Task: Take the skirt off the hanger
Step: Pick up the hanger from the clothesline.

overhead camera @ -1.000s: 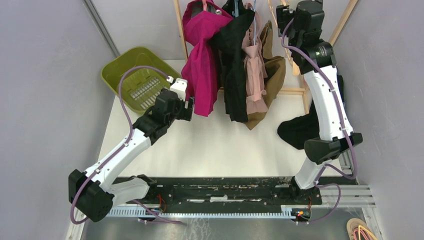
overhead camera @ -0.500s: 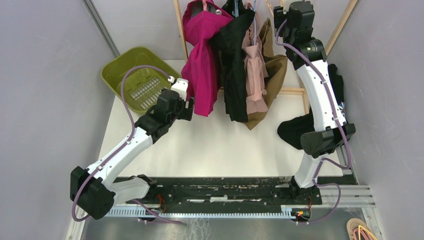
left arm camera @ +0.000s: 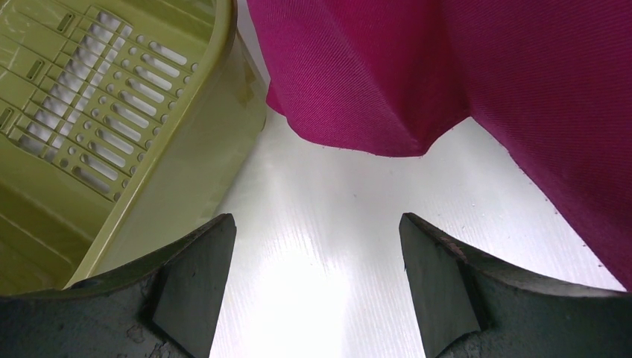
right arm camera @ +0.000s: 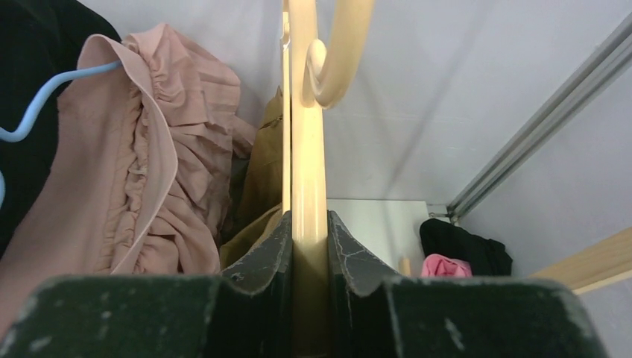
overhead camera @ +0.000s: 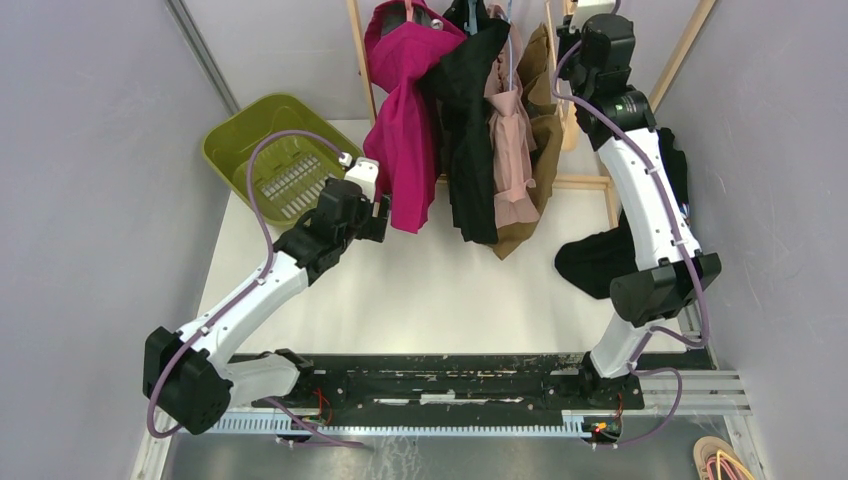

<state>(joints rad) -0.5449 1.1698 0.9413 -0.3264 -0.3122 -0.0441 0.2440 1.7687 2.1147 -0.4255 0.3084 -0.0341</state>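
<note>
A brown skirt [overhead camera: 541, 130] hangs at the right end of the rack, next to a pale pink garment [overhead camera: 511, 140]. In the right wrist view the skirt [right arm camera: 265, 175] drops beside a cream hanger [right arm camera: 308, 149] whose hook curls at the top. My right gripper [right arm camera: 308, 220] is shut on that hanger's straight bar, high up by the rack [overhead camera: 590, 45]. My left gripper [left arm camera: 314, 224] stands open and holds nothing, low over the table, just under the hem of a magenta garment [left arm camera: 447, 74].
A black garment [overhead camera: 470, 130] hangs between the magenta [overhead camera: 405, 130] and pink ones. A green basket [overhead camera: 270, 150] sits at the back left, close to my left fingers. A dark cloth pile [overhead camera: 595, 260] lies by the right arm. The wooden rack frame [overhead camera: 585, 182] stands behind.
My right gripper has moved left to the rack and closed on the cream hanger. The brown skirt has swung slightly. The left arm has barely moved.
</note>
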